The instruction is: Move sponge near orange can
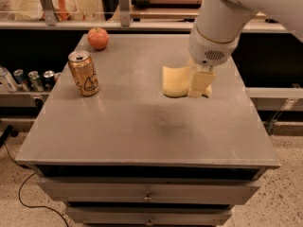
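Grey table point(142, 141) stock formed the work surface. The sponge point(175, 81) hung clear of the top (a shadow lay beneath it), well apart from the orange can point(84, 73), to the can's right in the camera view. The gripper point(201, 85) was clamped on the sponge's edge farthest from the can, presumably so the pad could travel without dragging. An apple point(97, 38) sat behind the can.
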You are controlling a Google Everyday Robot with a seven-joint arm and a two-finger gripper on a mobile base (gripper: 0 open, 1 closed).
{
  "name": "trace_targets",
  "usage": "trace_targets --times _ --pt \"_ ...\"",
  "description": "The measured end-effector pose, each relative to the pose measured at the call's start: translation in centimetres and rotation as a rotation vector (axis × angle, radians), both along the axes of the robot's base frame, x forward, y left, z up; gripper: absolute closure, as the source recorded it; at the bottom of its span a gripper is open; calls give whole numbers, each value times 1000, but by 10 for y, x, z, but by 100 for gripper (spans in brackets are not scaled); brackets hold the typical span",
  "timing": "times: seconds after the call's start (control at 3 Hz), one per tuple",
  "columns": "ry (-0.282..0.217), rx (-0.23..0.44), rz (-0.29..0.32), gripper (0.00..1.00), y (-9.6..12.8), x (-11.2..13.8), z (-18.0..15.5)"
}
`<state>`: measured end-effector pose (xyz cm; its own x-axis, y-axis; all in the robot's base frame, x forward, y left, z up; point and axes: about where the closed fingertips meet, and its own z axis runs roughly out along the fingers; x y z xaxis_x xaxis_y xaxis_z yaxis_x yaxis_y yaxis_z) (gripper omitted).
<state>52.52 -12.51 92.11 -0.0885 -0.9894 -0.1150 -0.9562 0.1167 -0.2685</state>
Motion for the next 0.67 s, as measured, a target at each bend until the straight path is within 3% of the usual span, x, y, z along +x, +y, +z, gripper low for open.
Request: trace_targets --times 0.33,0.67 --pt "-26 -40 148 100 68 10 7" --pt "-33 -42 133 100 71 19 4"
